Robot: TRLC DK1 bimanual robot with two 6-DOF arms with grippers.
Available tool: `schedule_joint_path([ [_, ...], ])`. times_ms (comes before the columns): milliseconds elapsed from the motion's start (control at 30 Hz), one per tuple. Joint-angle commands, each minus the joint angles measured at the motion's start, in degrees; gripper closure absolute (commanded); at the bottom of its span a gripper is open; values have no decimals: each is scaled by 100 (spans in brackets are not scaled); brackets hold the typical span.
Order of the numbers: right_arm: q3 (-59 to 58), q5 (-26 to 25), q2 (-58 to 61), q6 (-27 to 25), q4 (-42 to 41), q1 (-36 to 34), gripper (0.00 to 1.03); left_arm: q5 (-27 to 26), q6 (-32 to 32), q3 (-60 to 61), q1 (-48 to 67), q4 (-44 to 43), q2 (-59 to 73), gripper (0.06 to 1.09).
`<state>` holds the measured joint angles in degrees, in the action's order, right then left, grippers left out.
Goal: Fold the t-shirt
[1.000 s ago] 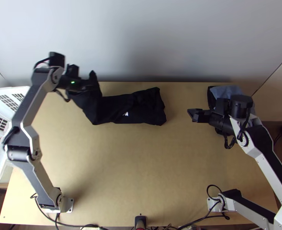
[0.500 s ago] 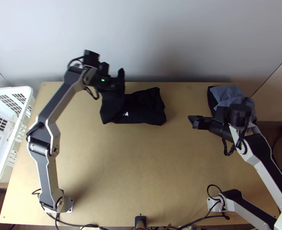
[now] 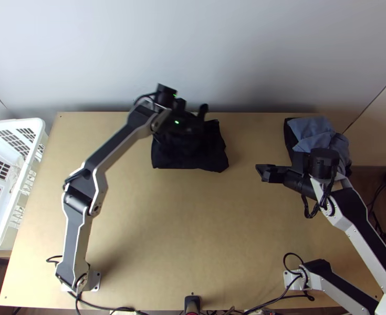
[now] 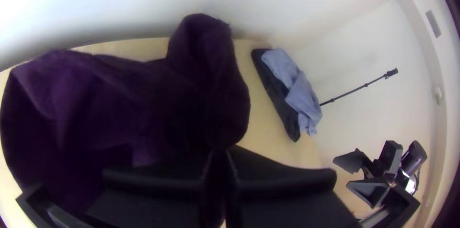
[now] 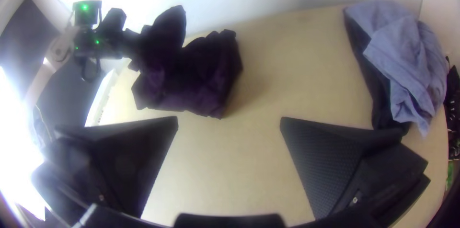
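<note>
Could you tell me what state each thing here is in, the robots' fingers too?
Dark t-shirt: bundled, part raised
Left arm's fingers: shut on the t-shirt
Right arm's fingers: open, apart from the cloths
Blue-grey cloth: crumpled
Black cloth: partly under it
White basket: open-topped

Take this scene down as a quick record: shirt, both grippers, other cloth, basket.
shirt: dark, partly lying near the table's far edge, partly lifted
left gripper: closed on the shirt's lifted part
right gripper: open, empty, between shirt and other cloth
other cloth: grey-blue over dark, heaped toward the far right corner
basket: white, at the left edge
</note>
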<state>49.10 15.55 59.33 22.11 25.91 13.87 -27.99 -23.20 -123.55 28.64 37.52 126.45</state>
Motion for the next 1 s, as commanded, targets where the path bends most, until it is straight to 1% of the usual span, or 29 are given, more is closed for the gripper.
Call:
schedule_joint_path([
  [0,-164,1,-80,57,-77,-7,4,-5,-114,-12,467,-262,336,48],
  [67,-217,1,-88,101,-113,-7,4,39,-290,-82,528,-342,406,21],
  [100,-234,1,-97,109,-130,-7,4,39,-422,-170,537,-342,459,10],
  [167,-252,9,-97,118,-157,-7,4,39,-879,-425,519,-368,529,10],
  [267,-270,9,-88,171,-183,2,4,30,-1556,-469,405,-895,336,10],
  [400,-287,9,-97,197,-244,11,4,-14,-1969,-469,212,-1475,-174,10],
  [467,-296,9,-97,206,-262,37,4,-225,-2233,-433,45,-1616,-393,10],
  [567,-296,9,-97,206,-297,81,4,-242,-2013,-231,-210,-1554,-639,10],
  [633,-296,9,-97,206,-315,116,4,-260,-1793,-64,-456,-1256,-763,10],
  [700,-305,9,-97,206,-350,160,4,-277,-1301,358,-667,-1010,-1017,10],
  [800,-349,9,-80,215,-455,230,4,-295,-782,1316,-887,-1097,-1527,10],
  [867,-375,9,-44,233,-570,266,4,-427,-598,1773,-904,-1133,-1738,10],
  [967,-357,9,35,259,-701,309,4,-453,-554,2054,-878,-1133,-1791,10],
])
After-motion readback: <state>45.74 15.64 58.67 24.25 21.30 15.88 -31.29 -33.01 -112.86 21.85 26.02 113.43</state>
